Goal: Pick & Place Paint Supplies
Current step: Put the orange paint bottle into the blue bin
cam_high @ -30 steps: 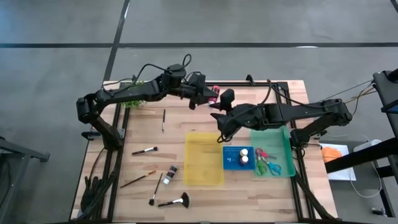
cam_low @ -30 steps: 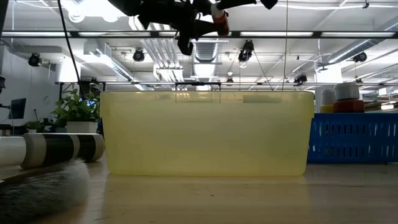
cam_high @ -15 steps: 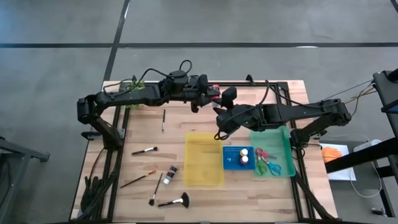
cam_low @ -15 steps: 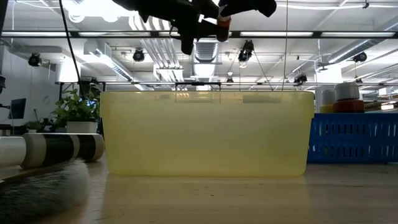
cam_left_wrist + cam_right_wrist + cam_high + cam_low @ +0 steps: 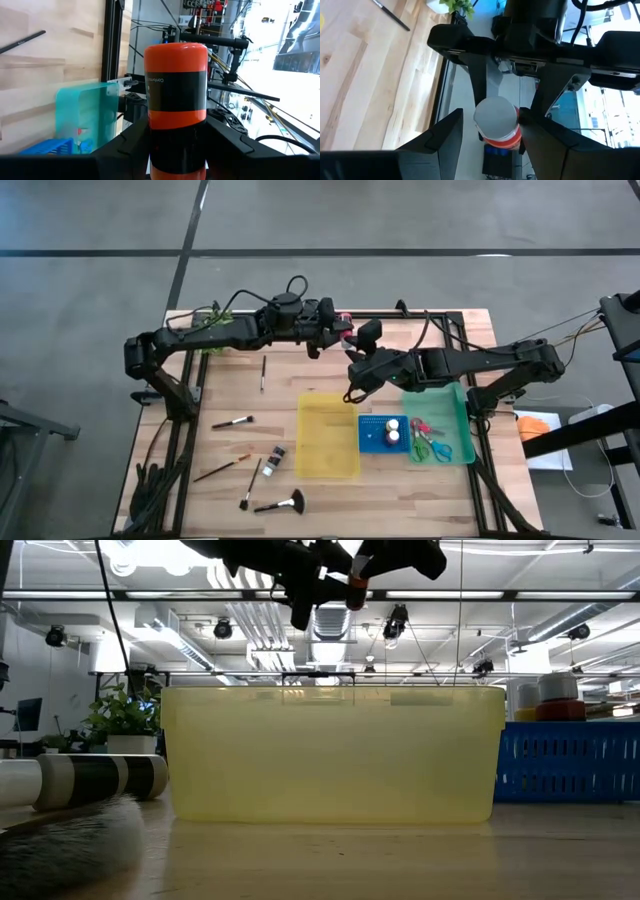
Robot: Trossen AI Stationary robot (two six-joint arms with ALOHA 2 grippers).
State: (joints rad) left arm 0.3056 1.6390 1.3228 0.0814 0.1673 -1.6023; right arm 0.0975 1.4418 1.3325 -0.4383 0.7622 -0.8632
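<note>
Left wrist view: left gripper [image 5: 176,150] squeezes red paint bottle [image 5: 176,100]; right gripper [image 5: 490,135] open around cap, likely taking handoff.

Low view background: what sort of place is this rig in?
Probably an industrial lab or workshop: exposed ceiling ducts and strip lights, a bare grey concrete floor around the light wooden plank table, plus a leafy green potted plant.

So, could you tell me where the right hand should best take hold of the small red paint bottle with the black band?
Take the free, pale-faced end of the small red paint bottle, coming in end-on from the side opposite the left hand. That hand's fingers clamp the middle, so this end is bare, and the open right hand straddles its round sides.
</note>
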